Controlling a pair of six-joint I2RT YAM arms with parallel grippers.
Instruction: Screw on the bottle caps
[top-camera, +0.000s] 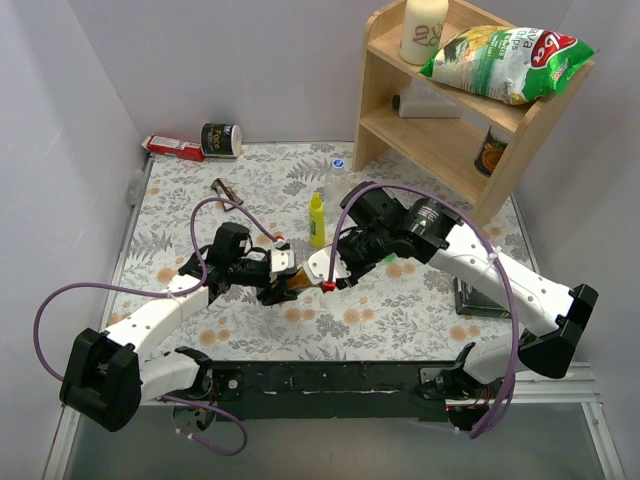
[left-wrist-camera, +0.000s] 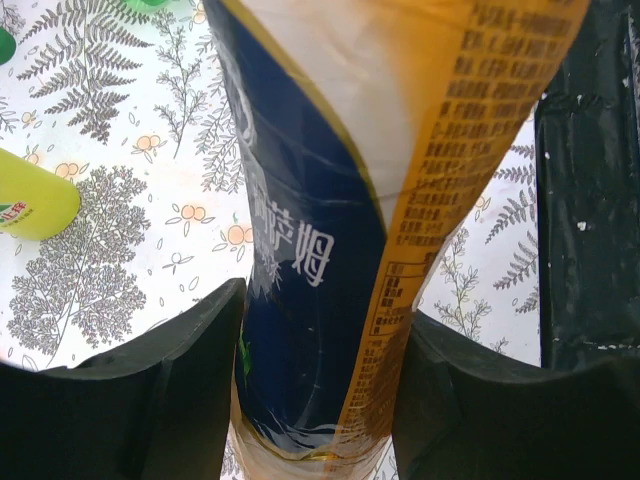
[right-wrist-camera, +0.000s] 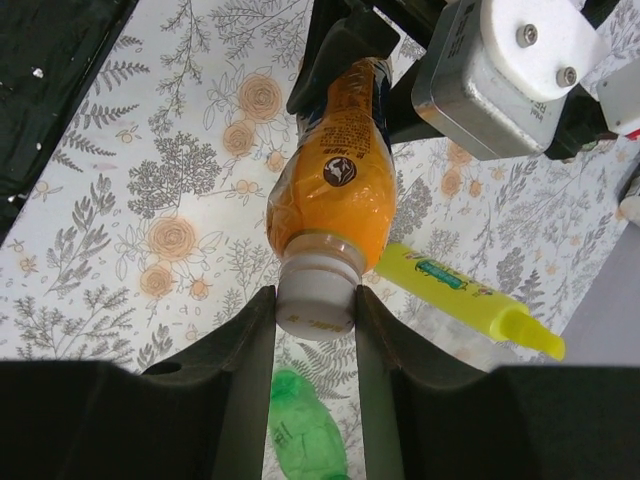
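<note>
— While that white cap (right-wrist-camera: 318, 290) sits on the neck of the orange bottle (right-wrist-camera: 335, 190), what worries you?

— Whether it's square. The right gripper (right-wrist-camera: 315, 305) has its jaws pinched onto the cap from both sides, and I can't tell from here if the threads have caught. Turned crooked, I'd expect it to cross-thread or jam.

— And the bottle itself?

— It looks held clear of the floral cloth (right-wrist-camera: 150, 200), lying over rather than upright, just on the arms' side of the slim yellow bottle (top-camera: 316, 220). The left gripper (left-wrist-camera: 320, 315) has its jaws clamped on the labelled body. That plastic looks thin. I reckon it could buckle or spin inside the grip, and then the twist goes nowhere.

— If the cap slips?

— It likely drops and rolls across the cloth, maybe towards the green bottle (right-wrist-camera: 305, 430) lying near the yellow one.

— Could the yellow bottle get hit?

— Possibly. It lies on its side close beside both grippers, so a wide turn might knock it.

— Anything else?

— Pulling the two arms apart while twisting might drag the cap off the neck.
</note>
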